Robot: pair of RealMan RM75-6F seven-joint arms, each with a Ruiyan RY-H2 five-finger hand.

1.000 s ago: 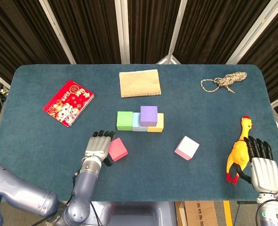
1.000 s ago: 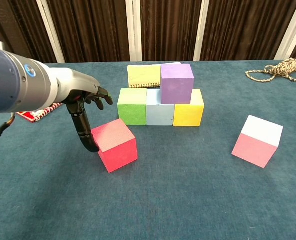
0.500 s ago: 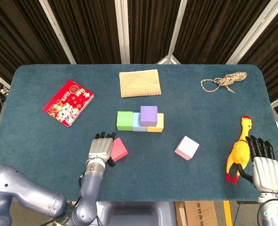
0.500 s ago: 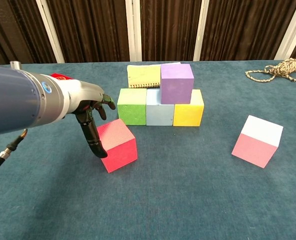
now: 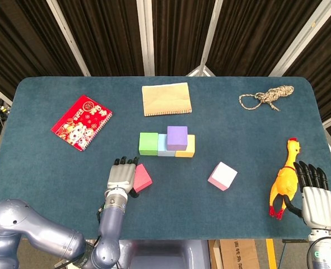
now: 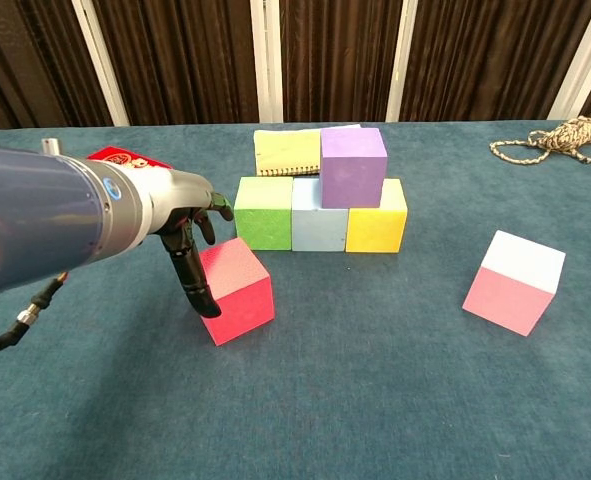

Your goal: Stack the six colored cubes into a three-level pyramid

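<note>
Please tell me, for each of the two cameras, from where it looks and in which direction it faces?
Head view: sits high, looks steeply down at the whole table; shows the left robot hand beside the red cube and the right robot hand near the rubber chicken.
Chest view: sits low, looks forward across the table; shows only the left arm and robot hand.
Both share the red cube, stacked cubes and pink cube.

On a teal-blue table [image 5: 53,185], a purple cube [image 6: 353,166] tops a row of green cube [image 6: 263,212], pale blue cube [image 6: 318,214] and yellow cube [image 6: 379,216]. Near the row: a red cube [image 6: 237,291], a pink-and-white cube [image 6: 514,281]. Beyond it: a tan notebook [image 5: 166,98], a red patterned booklet [image 5: 81,121], a beige rope [image 5: 266,97], a yellow-and-red rubber chicken [image 5: 283,185].
</note>
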